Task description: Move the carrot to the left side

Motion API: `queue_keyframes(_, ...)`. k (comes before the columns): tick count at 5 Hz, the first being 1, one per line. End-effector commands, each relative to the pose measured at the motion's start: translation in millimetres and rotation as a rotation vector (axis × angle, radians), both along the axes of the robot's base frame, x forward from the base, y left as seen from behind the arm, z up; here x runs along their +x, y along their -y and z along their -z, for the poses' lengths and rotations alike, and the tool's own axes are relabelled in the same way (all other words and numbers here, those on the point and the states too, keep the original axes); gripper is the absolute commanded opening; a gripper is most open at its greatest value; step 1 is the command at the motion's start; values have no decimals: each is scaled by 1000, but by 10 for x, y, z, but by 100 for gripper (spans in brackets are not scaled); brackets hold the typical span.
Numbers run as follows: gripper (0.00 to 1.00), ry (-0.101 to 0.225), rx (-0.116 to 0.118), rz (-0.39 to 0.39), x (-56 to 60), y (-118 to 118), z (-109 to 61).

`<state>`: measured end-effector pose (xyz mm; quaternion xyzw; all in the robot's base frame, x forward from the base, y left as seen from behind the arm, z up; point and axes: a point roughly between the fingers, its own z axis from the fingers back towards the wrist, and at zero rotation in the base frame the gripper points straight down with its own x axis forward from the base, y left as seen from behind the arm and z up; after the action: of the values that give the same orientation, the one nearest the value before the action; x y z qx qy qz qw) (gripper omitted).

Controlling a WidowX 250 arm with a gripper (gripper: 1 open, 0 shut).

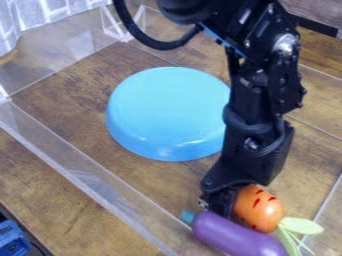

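Note:
The carrot (258, 209), small, glossy and orange with a light green top at its right end, hangs at the lower right just above the purple eggplant. My black gripper (235, 196) points straight down and is shut on the carrot's left end. Its fingertips are mostly hidden behind the carrot and the dark finger housing.
A purple eggplant (242, 236) with a teal stem lies right below the carrot at the frame's bottom edge. An upturned blue plate (163, 112) sits on the wooden table to the left of the arm. Clear plastic walls (80, 170) fence the table along the near-left side and back.

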<state>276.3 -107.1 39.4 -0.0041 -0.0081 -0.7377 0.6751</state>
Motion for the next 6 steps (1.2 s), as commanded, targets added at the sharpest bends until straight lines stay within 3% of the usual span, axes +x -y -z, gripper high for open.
queue_keyframes(1,0,53,-24,27,2,7,-218)
queue_keyframes(4,0,58,-18,31,-145,-86,-277)
queue_keyframes(6,0,59,-9,94,-24,-130,-204)
